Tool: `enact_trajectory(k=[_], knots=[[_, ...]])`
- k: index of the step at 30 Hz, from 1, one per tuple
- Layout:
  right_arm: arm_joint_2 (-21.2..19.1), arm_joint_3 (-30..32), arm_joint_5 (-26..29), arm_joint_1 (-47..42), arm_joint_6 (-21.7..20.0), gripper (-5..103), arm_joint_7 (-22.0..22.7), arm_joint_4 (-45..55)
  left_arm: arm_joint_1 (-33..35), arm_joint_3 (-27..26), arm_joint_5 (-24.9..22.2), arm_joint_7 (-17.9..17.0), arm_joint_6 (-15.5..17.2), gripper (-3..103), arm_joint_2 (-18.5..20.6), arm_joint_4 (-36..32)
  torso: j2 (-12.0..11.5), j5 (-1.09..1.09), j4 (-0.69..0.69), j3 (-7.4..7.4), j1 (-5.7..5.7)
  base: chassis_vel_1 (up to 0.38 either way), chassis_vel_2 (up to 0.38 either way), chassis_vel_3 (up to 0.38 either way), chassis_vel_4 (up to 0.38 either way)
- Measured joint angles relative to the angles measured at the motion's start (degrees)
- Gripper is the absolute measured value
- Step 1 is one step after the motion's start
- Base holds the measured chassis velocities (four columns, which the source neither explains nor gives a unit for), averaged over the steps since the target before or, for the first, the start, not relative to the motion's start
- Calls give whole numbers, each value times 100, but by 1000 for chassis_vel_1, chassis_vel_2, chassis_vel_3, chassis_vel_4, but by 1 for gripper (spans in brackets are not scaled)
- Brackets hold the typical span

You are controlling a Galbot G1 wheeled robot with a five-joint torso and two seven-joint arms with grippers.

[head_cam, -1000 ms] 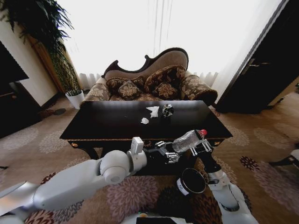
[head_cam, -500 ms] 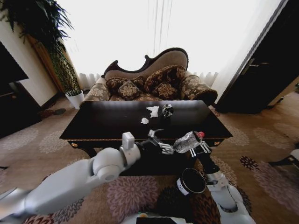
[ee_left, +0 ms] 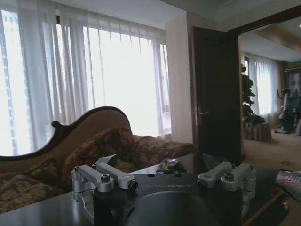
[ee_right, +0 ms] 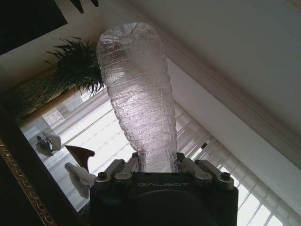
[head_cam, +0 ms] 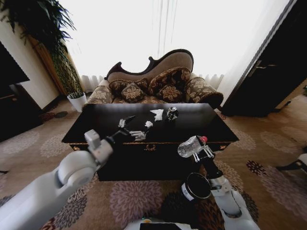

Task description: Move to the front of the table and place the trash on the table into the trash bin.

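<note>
A: What's on the table [head_cam: 96, 129]?
B: From my head cam: glossy black top, w/ a dark can [head_cam: 171, 113] standing near the far edge, white paper [head_cam: 157, 114] just beside it, smaller scrap [head_cam: 148, 124] a bit nearer me.
A: Floor [head_cam: 33, 143]?
B: Patterned carpet; bin [head_cam: 196, 187] stands on it, in front of the table.

One bottle [head_cam: 190, 146] — one can [head_cam: 171, 114].
</note>
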Motion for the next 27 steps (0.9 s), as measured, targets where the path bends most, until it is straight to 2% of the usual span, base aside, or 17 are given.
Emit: enact_trajectory(k=[2,4,5,6,8,11,13,14,17,23,25,27], knots=[[39,29,171,-113,-1,28,-23,-32,312,-244,303,-89,-126,100,-71,57,0,-1,2,0,-1,0,0,0,0],[93,125,291,-249,7,28,-28,-33,365,-291,349,-108,-176,100,-117,105,0,0,3,0,0,0,0,0,0],[151,220,437,-394,11,28,-41,-33,431,-401,371,-119,-235,100,-179,155,0,-2,-7,0,0,0,0,0,0],[182,259,569,-476,11,28,-75,-33,557,-548,406,-88,-285,100,-225,172,0,-2,-10,0,0,0,0,0,0],[191,270,627,-506,11,28,-94,-34,635,-647,427,-75,-311,100,-248,179,0,-3,-8,0,0,0,0,0,0],[215,275,903,-612,8,28,-173,-113,1381,-1502,749,121,-610,100,-491,333,0,1,-1,0,0,0,0,0,0],[215,270,946,-629,7,28,-185,-130,1495,-1661,824,156,-667,100,-556,377,0,0,0,0,0,0,0,0,0],[213,267,1056,-675,2,28,-205,-182,1845,-2093,919,304,-800,100,-774,483,0,-1,-1,0,0,0,0,0,0],[183,271,1201,-733,2,28,-214,-325,2399,-2761,967,609,-1078,100,-1194,700,1,-2,-1,-1,0,0,0,0,0],[159,267,1380,-749,-18,28,-229,-476,2833,-3310,982,855,-1393,100,-1517,997,1,0,-1,0,-1,0,0,0,0],[158,214,1548,-750,-76,28,-259,-568,2983,-3578,1142,917,-1638,100,-1728,1258,1,0,-1,0,0,0,0,0,0],[160,203,1587,-750,-91,28,-265,-588,3009,-3616,1191,929,-1690,100,-1788,1305,0,-1,-1,0,0,0,0,0,0]])
